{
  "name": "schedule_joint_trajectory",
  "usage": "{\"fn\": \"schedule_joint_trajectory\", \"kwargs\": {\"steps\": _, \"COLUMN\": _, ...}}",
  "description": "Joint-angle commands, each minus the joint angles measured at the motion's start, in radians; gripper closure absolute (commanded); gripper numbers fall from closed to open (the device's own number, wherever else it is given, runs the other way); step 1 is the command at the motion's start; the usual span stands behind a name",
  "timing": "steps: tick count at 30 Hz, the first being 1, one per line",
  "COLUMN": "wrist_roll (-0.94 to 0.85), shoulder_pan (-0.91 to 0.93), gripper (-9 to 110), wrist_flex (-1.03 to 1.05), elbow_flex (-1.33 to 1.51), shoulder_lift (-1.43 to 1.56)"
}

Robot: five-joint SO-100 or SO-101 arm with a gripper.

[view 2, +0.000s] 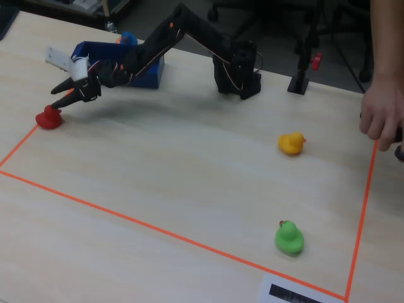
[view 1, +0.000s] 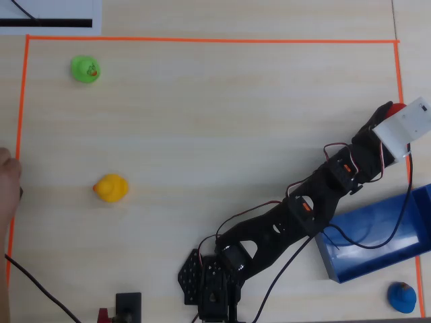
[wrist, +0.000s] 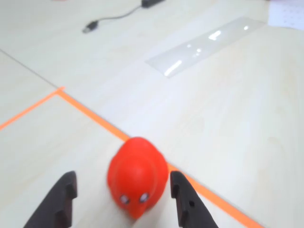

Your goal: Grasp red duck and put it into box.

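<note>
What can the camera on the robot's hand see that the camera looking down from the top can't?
Only the wrist view shows the red duck's face, sitting between the open gripper's fingers, plus a cable plug and a clear plastic strip beyond the orange tape.

Only the overhead view shows the green duck, yellow duck, blue duck and the box.

Both show the red duck, the tape and the table.

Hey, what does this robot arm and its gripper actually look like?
The arm is black, built from openwork segments with orange marks at its joints and thin dark and red cables looping alongside. A white boxy module sits at the wrist. The gripper has two dark, tapering fingers.
</note>
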Motion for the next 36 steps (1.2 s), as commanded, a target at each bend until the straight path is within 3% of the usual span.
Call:
{"fn": "schedule_joint_trajectory", "kwargs": {"steps": 1, "wrist_roll": -0.008, "shoulder_pan": -0.002, "gripper": 74, "wrist_flex": 0.034, "elbow_flex": -0.160, "shoulder_lift": -0.023}}
{"fn": "schedule_joint_trajectory", "kwargs": {"steps": 28, "wrist_roll": -0.038, "shoulder_pan": -0.009, "gripper": 72, "wrist_flex": 0.074, "elbow_flex": -0.419, "shoulder_lift": -0.278}}
{"fn": "schedule_joint_trajectory", "kwargs": {"steps": 36, "wrist_roll": -0.051, "shoulder_pan": -0.014, "gripper": 80, "wrist_flex": 0.087, "elbow_flex": -0.420, "shoulder_lift": -0.285}}
